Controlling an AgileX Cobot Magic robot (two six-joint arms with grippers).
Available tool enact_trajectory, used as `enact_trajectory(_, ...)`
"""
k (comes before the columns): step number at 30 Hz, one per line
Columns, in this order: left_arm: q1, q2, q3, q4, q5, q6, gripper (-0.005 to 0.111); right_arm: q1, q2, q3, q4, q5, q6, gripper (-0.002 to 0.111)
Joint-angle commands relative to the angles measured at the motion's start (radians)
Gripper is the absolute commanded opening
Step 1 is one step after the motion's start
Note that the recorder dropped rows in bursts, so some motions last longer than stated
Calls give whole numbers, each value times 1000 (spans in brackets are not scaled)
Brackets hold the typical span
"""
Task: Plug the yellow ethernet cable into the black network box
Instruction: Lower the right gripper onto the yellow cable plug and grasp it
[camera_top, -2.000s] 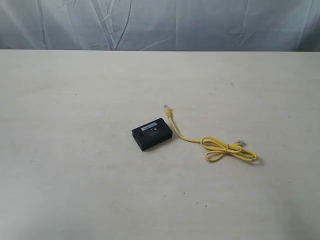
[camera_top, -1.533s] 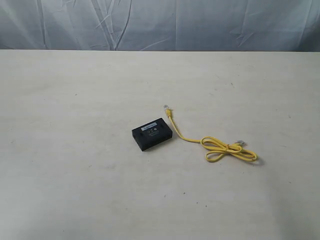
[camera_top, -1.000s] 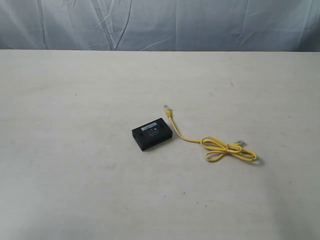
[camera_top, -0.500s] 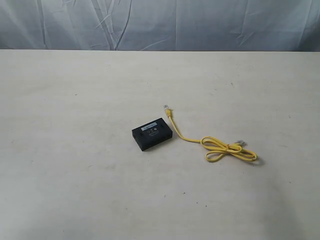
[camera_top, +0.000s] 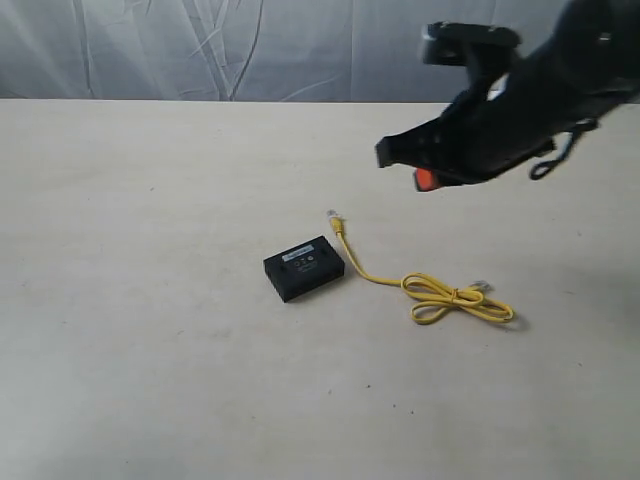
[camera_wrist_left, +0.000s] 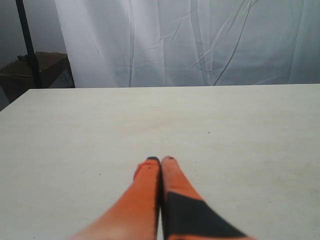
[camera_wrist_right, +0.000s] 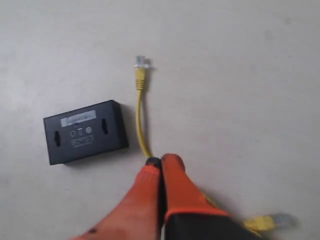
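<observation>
The black network box (camera_top: 305, 268) lies flat on the desk (camera_top: 150, 200). In the exterior view its long side runs left to right and tips a little up on the right. The pale label strip (camera_wrist_right: 78, 117) sits on its top face, along one long edge.

The yellow ethernet cable (camera_top: 400, 283) lies on the desk just beside the box, apart from it and not plugged in. One clear plug (camera_top: 333, 215) lies near the box's far right corner. This plug points away from the box, toward the grey cloth (camera_top: 200, 50) at the back. From there the cord runs close past the box's short right side. Then it goes off to the right, away from the box, into a loose flat bow. The long way of the bow also runs left to right. The other plug (camera_top: 482, 287) lies at the far end of the bow, well apart from the box.

The right pincer (camera_top: 410, 165) hangs in the air, above and to the right of the box. It looks blurry. In the right wrist view its orange fingers (camera_wrist_right: 172, 172) are pressed together with nothing between them. Their tips show over the cord, near the box's short side.

The left pincer (camera_wrist_left: 160, 160) is clenched too, and it grips nothing. It shows over bare desk, and I cannot tell where it is from the box.
</observation>
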Motion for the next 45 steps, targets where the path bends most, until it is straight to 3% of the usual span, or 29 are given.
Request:
enact_trajectory(1, 0, -5, 4, 0, 1, -6, 0, 61, 199, -189, -28, 114, -4, -1)
enact_trajectory(9, 0, -5, 4, 0, 1, -6, 0, 82, 463, -457, -64, 198, 65, -1)
enact_trajectory(24, 0, -5, 4, 0, 1, -6, 0, 145, 513, -489, -221, 221, 152, 0)
enact_trajectory(25, 0, -5, 4, 0, 1, -6, 0, 145, 516, -489, -237, 214, 163, 4)
enact_trajectory(28, 0, -5, 4, 0, 1, -6, 0, 145, 519, -489, -303, 194, 224, 32)
enact_trajectory(29, 0, -5, 4, 0, 1, -6, 0, 145, 521, -489, -305, 192, 224, 33)
enact_trajectory(45, 0, -5, 4, 0, 1, -6, 0, 156, 597, -489, -242, 180, 227, 29)
